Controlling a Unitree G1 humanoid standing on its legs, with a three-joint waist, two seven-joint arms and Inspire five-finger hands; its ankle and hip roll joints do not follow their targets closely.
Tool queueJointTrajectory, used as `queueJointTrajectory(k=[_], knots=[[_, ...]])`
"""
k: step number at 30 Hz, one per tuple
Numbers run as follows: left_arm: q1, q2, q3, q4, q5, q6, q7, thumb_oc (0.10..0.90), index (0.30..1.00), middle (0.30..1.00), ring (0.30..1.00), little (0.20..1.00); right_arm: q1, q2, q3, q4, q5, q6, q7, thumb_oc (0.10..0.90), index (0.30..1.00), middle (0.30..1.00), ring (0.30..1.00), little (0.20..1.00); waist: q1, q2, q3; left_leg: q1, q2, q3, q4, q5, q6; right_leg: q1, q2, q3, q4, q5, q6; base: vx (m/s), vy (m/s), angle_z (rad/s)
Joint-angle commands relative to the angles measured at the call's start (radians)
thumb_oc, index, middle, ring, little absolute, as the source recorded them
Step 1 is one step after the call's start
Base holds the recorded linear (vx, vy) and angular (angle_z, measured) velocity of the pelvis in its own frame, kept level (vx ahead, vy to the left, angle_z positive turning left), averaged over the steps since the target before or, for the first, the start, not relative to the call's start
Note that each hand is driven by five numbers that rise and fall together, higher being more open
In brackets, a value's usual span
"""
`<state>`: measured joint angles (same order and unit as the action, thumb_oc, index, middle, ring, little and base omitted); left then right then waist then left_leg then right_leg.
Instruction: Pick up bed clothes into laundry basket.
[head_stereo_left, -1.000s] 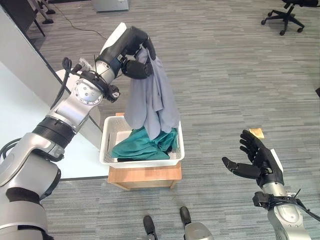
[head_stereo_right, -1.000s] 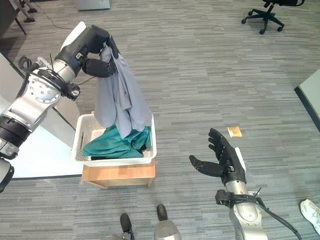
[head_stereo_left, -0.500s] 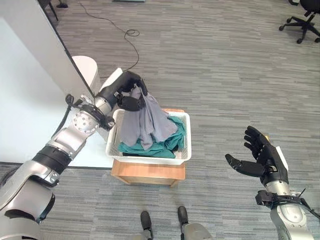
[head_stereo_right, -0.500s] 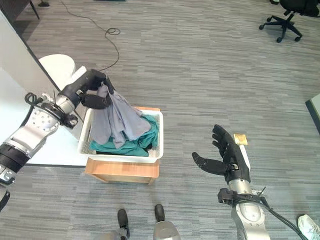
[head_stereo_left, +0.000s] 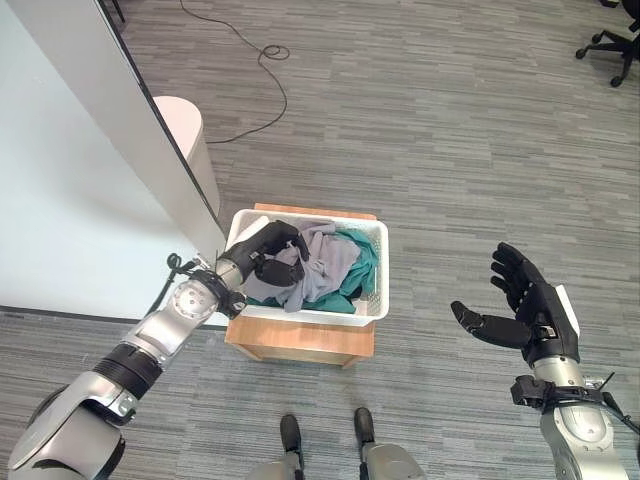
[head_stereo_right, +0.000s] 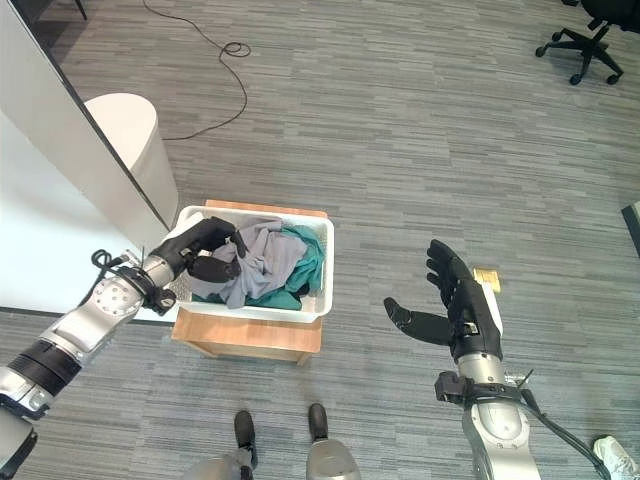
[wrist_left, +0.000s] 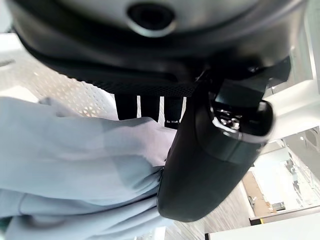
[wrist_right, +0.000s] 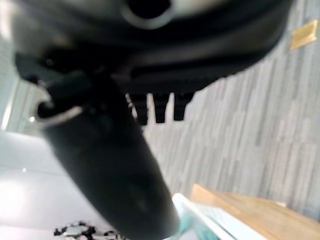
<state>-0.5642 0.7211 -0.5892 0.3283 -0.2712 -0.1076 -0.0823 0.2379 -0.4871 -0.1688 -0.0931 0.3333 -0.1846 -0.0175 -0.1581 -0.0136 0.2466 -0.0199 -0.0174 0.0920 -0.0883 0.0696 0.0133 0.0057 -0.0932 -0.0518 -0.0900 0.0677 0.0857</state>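
Looking through the left eye view first: my left hand (head_stereo_left: 268, 250) is down inside the white laundry basket (head_stereo_left: 375, 290), fingers and thumb curled around a bunch of the grey cloth (head_stereo_left: 320, 262). The cloth is piled in the basket right at the hand and spreads away from it toward the basket's right side, so its long axis runs roughly across the basket, left to right. It's lying on a green cloth (head_stereo_left: 362, 265) that peeks out along the right side of the basket. The basket sits on a low wooden stand (head_stereo_left: 300, 340), just beside a white surface (head_stereo_left: 70, 200), with a round white bin (head_stereo_left: 185, 140) behind it. My right hand (head_stereo_left: 530, 315) is well apart from all that, out over the bare floor with fingers spread and holding nothing.

Right eye view, same deal: left hand (head_stereo_right: 205, 250) clamped on the grey cloth (head_stereo_right: 262, 255) at the basket's (head_stereo_right: 325, 270) left end, right hand (head_stereo_right: 462, 310) splayed wide. A small tan square (head_stereo_right: 487, 279) lies on the floor just behind it, and an office chair (head_stereo_right: 585, 30) stands far off.

Left wrist view: the thumb (wrist_left: 210, 155) presses into the grey cloth (wrist_left: 75, 155), which is bunched against the palm, with the basket's perforated wall (wrist_left: 75, 97) past it.

Right wrist view: straight fingers (wrist_right: 160, 107) over the floor, with the corner of the wooden stand (wrist_right: 245, 210) beyond.
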Motion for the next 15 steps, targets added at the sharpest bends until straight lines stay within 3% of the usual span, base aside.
queueJointTrajectory(k=[1, 9, 15], knots=[[-0.178, -0.023, 0.063, -0.026, 0.001, -0.083, 0.026, 0.400, 0.300, 0.300, 0.300, 0.300, -0.055, -0.057, -0.099, -0.128, 0.005, -0.089, -0.028, 0.800, 0.900, 0.900, 0.900, 0.900, 0.011, 0.005, -0.064, 0.016, 0.031, -0.006, 0.001, -0.064, -0.030, 0.007, -0.058, 0.007, 0.126, -0.135, 0.100, 0.00, 0.000, 0.00], [-0.330, -0.072, -0.014, 0.058, 0.015, -0.097, 0.068, 0.400, 0.300, 0.300, 0.300, 0.300, -0.077, -0.086, -0.047, -0.118, 0.035, -0.085, -0.016, 0.800, 0.900, 0.900, 0.900, 0.900, -0.012, 0.018, -0.077, 0.020, 0.035, 0.007, 0.001, -0.066, -0.033, 0.009, -0.058, 0.006, 0.122, -0.127, 0.103, 0.00, 0.000, 0.00], [-0.359, -0.078, -0.030, 0.072, 0.009, -0.100, 0.069, 0.400, 0.300, 0.300, 0.300, 0.300, -0.077, -0.092, -0.039, -0.117, 0.049, -0.084, -0.005, 0.800, 0.900, 0.900, 0.900, 0.900, -0.019, 0.022, -0.083, 0.024, 0.037, 0.015, 0.001, -0.068, -0.034, 0.008, -0.058, 0.008, 0.119, -0.122, 0.105, 0.01, -0.002, -0.03]])
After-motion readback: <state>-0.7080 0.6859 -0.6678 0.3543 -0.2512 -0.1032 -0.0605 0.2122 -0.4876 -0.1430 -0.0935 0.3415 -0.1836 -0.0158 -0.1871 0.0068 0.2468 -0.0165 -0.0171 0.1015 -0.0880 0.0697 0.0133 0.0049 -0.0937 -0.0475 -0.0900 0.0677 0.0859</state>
